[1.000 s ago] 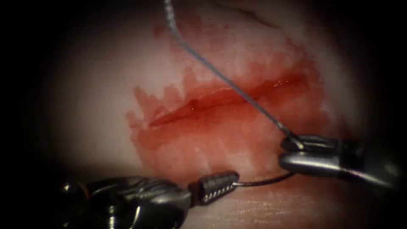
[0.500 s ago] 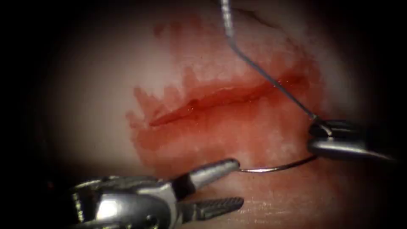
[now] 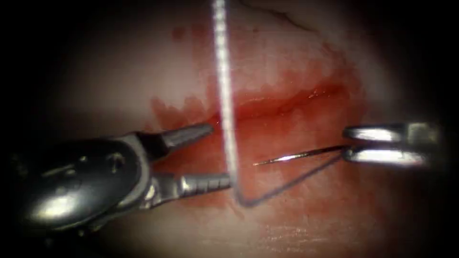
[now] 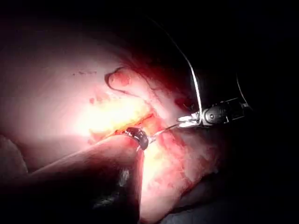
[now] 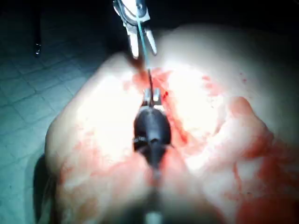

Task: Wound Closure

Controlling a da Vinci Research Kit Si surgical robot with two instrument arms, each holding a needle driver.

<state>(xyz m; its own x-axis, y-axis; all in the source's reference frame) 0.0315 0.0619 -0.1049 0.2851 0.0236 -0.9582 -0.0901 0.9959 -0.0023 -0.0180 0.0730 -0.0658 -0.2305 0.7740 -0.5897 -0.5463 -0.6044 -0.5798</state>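
The tissue [image 3: 119, 71] is the biggest thing here, pale and soft, with a long cut [image 3: 267, 107] running across its middle. Red fluid [image 3: 296, 191] stains the tissue all around the cut and below it. The left gripper [image 3: 221, 155] comes in from the left side of the endoscope view, and its two jaws are wide apart, holding nothing. One jaw points up toward the cut and the other lies lower, its tip just beside the thread. The right gripper [image 3: 348, 142] comes in from the right, and its jaws are pressed together on the back end of the needle [image 3: 299, 155]. The needle sticks out to the left, free above the tissue and not in it, just below the cut. Its sharp tip points toward the left gripper. The thread [image 3: 224, 95] hangs down from the top, crosses the cut, bends just below the left gripper's lower jaw and runs back up to the needle's back end.
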